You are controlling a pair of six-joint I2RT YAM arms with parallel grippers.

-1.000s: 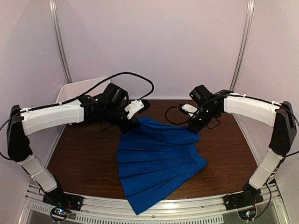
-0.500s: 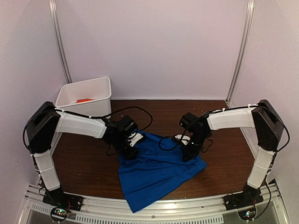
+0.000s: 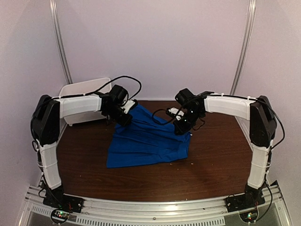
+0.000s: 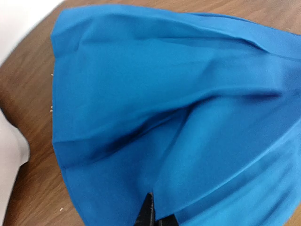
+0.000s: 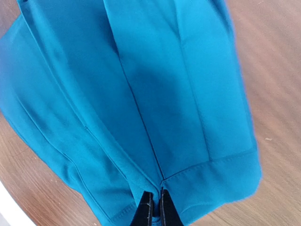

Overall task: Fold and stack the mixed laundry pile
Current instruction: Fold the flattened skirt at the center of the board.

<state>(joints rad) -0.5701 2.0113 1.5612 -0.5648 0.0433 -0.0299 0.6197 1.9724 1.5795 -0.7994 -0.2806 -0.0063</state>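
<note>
A royal-blue pleated garment lies spread on the brown table, with its far edge lifted. My left gripper is at the far-left corner of the cloth. In the left wrist view it is shut, with blue cloth pinched between the black fingertips. My right gripper is at the far-right corner. In the right wrist view it is shut on the stitched hem, and the blue fabric hangs away from it in pleats.
A white plastic bin stands at the back left corner, partly hidden behind my left arm. Pale walls enclose the table on three sides. Bare wood shows to the right of the garment and in front of it.
Both grippers dipped forward and came back toward the far side, still holding the blue garment. The cloth no longer hangs over the near edge; it lies farther back and to the left.
</note>
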